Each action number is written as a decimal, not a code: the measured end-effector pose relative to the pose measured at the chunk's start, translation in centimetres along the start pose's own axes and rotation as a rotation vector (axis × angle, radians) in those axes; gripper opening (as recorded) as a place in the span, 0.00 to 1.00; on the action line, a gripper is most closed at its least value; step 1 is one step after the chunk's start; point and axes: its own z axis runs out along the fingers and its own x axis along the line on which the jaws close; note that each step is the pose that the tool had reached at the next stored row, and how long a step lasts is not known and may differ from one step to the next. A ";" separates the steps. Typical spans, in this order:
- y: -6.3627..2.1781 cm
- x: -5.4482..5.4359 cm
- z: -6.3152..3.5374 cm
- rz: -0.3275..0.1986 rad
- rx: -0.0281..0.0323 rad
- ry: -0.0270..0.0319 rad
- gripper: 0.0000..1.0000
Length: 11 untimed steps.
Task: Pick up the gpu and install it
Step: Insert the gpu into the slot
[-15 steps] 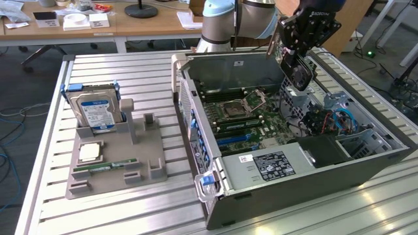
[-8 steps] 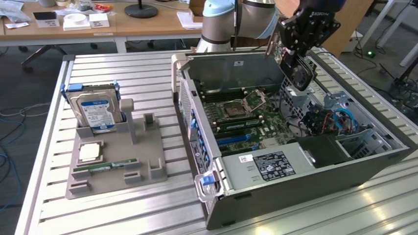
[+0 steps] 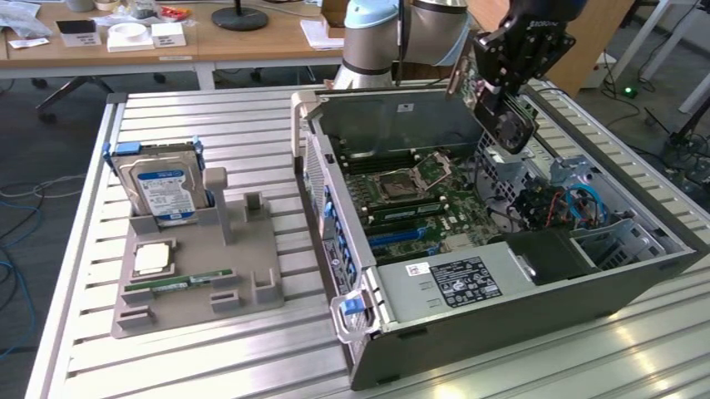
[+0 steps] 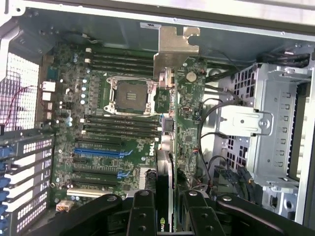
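At the upper right of the exterior view, the gripper (image 3: 497,90) hangs over the open computer case (image 3: 466,324), pinched narrow on the gpu (image 3: 513,126), which dangles above the case's far wall. Beneath lie the motherboard (image 3: 405,199) and, rightward, the drive cage (image 3: 621,241), with blue cables (image 3: 579,199) crowding beside it. At the left, well apart, a grey holder (image 3: 178,307) keeps the hard drive (image 3: 161,189) and memory stick (image 3: 178,284).

In the wrist view the gpu (image 4: 170,162) runs edge-on between the fingers (image 4: 142,216), its silvery bracket (image 4: 174,46) farthest out. The CPU socket (image 4: 129,96) and blue slots (image 4: 101,152) lie unobstructed on the board beyond.
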 end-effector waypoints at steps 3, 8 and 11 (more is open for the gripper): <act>0.01 0.0 0.02 -0.043 -0.0010 0.0023 0.26; 0.01 0.0 0.06 -0.132 -0.0030 0.0070 0.26; 0.01 0.0 0.08 -0.186 -0.0043 0.0098 0.26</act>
